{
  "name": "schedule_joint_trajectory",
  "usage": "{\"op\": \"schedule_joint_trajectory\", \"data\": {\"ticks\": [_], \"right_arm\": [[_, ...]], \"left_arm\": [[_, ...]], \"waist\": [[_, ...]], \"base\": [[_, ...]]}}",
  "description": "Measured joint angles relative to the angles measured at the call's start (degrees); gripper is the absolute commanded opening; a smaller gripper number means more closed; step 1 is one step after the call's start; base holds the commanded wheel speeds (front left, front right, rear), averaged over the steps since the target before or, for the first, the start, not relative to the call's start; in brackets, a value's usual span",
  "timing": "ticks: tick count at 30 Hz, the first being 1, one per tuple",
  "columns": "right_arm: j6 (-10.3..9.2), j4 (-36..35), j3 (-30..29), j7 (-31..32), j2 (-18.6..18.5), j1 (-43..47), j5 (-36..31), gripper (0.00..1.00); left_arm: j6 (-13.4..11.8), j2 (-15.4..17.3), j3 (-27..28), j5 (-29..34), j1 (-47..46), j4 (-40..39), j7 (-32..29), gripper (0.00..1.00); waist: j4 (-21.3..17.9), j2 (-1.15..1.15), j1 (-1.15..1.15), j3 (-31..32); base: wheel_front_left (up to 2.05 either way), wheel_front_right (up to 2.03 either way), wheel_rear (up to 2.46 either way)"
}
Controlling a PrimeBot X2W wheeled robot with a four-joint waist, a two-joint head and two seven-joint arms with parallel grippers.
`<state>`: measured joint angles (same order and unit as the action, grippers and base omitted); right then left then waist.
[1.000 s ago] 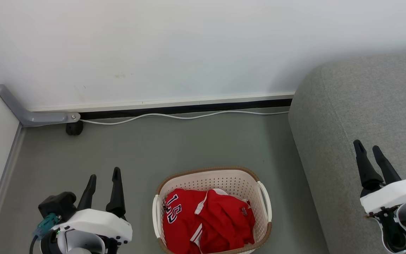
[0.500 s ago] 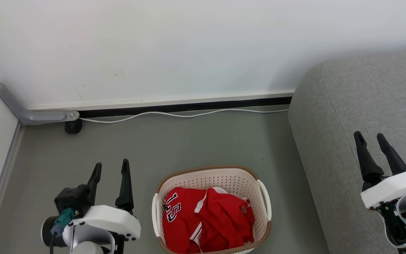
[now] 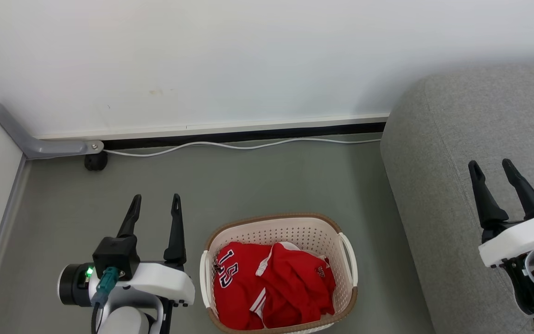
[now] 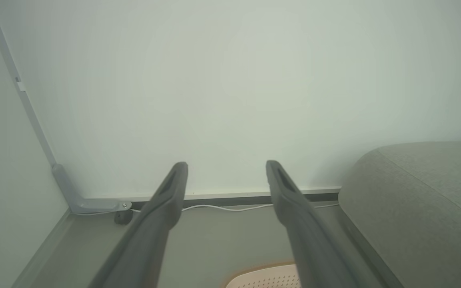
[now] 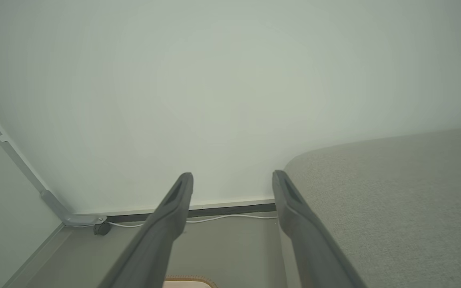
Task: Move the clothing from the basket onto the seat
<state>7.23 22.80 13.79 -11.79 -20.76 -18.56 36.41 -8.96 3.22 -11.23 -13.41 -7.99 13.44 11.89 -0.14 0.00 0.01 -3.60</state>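
The red jerseys (image 3: 271, 287) lay crumpled inside the laundry basket (image 3: 295, 232) on the floor (image 3: 248, 185), grey sofa (image 3: 452, 139) near on its right. Count: probably two jerseys, overlapped so not certain; one basket, one sofa. Soft, light, floppy fabric by my judgement, so pinch a raised fold on top and expect it to trail. My left gripper (image 3: 155, 200) and right gripper (image 3: 490, 163) both stood open, empty.
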Motion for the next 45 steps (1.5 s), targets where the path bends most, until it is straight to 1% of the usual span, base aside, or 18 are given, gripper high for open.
{"op": "schedule_joint_trajectory", "data": {"ticks": [4,14,32,38,41,45], "right_arm": [[0.00,-0.04,0.35,-0.71,-0.97,-1.07,-2.33,1.00],[0.00,0.32,1.45,-2.41,-2.43,-2.99,-7.99,1.00],[0.01,0.25,0.29,-2.42,-2.24,-3.24,-8.29,1.00],[0.01,-1.66,-0.18,-2.43,-2.64,-3.24,-8.18,1.00],[0.01,-3.14,-0.15,-2.43,-3.16,-3.26,-7.91,1.00],[0.01,-5.84,-0.31,-2.43,-5.03,-3.93,-7.00,1.00]], "left_arm": [[-0.68,-0.15,-0.31,3.21,-1.01,-0.19,0.85,1.00],[-1.20,-0.41,-0.71,8.96,-2.30,1.00,2.53,1.00],[-1.10,-0.67,-0.04,8.83,-2.31,3.04,2.59,1.00],[-1.33,-0.67,-2.26,7.44,-2.31,3.02,2.59,1.00],[-2.92,-0.66,-3.94,6.13,-2.31,2.94,2.59,1.00],[-5.11,-0.66,-7.51,3.49,-2.60,3.01,2.59,1.00]], "waist": [[0.02,0.00,0.00,-0.56],[-0.23,0.00,0.00,-0.88],[-0.30,0.00,0.00,-0.92],[-0.38,0.00,0.00,-2.60],[-0.69,0.00,0.00,-4.07],[-1.13,0.00,0.00,-6.69]], "base": [[0.00,0.00,0.00],[0.00,0.00,0.00],[0.00,0.00,0.00],[0.00,0.00,0.00],[0.00,0.00,0.00],[0.00,0.00,0.00]]}}
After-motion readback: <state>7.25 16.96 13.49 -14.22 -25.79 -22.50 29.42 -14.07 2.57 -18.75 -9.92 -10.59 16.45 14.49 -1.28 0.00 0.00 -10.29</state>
